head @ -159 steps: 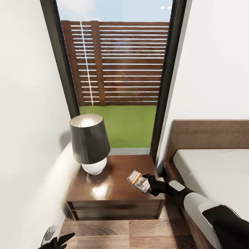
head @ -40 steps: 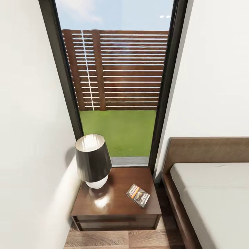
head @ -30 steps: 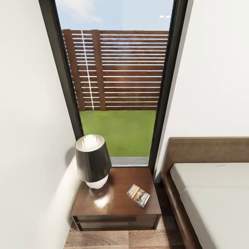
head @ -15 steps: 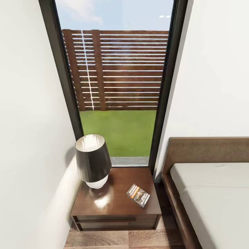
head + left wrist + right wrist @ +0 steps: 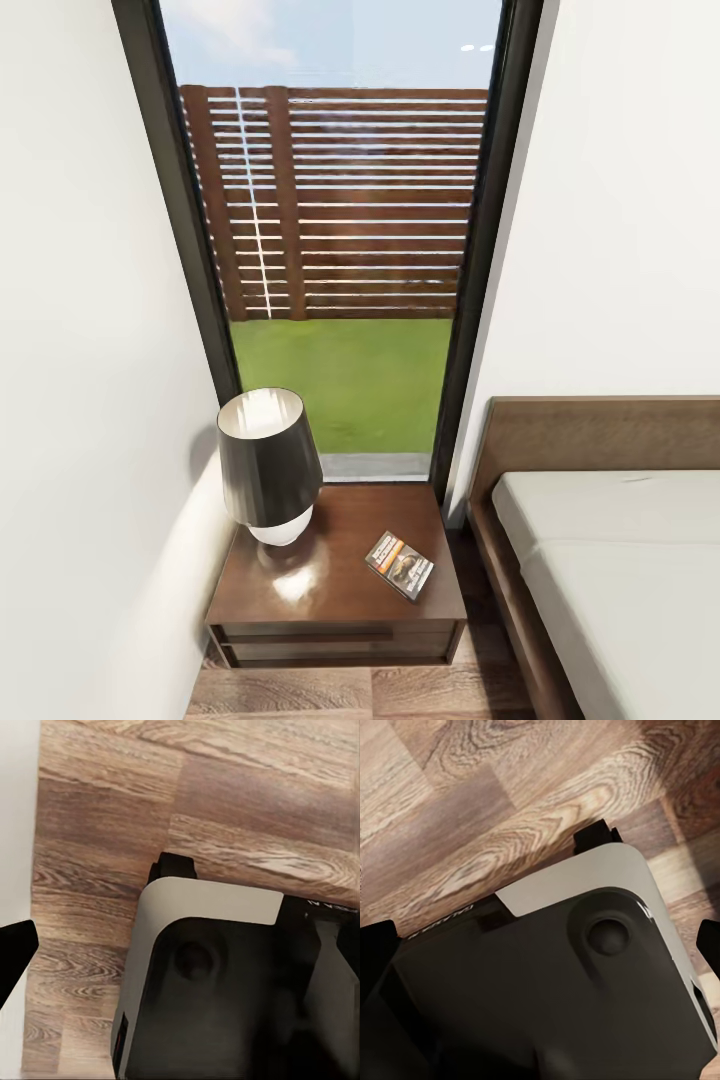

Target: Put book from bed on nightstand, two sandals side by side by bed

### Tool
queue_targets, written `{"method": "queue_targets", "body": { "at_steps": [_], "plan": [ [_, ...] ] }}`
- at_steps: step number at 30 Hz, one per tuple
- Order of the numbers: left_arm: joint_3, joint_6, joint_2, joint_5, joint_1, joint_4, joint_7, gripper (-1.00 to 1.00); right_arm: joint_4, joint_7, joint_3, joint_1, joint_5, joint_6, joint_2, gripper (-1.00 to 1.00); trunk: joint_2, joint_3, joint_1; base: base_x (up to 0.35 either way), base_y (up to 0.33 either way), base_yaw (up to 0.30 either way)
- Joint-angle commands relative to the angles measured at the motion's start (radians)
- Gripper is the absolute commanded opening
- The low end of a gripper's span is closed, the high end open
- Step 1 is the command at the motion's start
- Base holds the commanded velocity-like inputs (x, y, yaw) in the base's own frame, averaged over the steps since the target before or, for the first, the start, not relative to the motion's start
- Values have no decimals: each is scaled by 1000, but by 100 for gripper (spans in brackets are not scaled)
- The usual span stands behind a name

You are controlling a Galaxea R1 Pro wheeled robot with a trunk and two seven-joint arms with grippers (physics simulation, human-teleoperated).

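Bedroom corner: we are leaving the book [image 5: 400, 564] lying on the nightstand [image 5: 320, 600] beside the lamp [image 5: 269, 466], delivered; we cannot tell our grippers' state.

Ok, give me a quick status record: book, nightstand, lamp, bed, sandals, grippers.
book: lying flat on the nightstand top, toward its bed-side front corner
nightstand: between the left wall and the bed, below the window
lamp: upright on the nightstand's left rear part, apart from the book
bed: at right, the visible mattress part is bare
sandals: not seen in these views
floor: wood planks below both wrist cameras
grippers: wrist views face the robot's base and the floor; fingers barely in frame, state unclear
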Motion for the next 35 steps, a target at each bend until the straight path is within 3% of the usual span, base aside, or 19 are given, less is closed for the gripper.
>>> {"method": "queue_targets", "body": {
  "at_steps": [1, 18, 35],
  "plan": [
    [9, 6, -3, -10, 0, 1, -4, 100, 3, 6, 9, -1, -9, 3, 2, 100, -1, -1, 0, 0, 0, 0],
    [10, 8, -64, -10, 0, 14, -4, 100, 3, 6, 10, -1, -9, 0, 15, 100, -1, -1, 0, 0, 0, 0],
    [10, 8, -74, -10, 0, 14, -4, 100, 3, 6, 9, -1, -8, 0, 16, 100, -1, -1, 0, 0, 0, 0]
  ]
}}
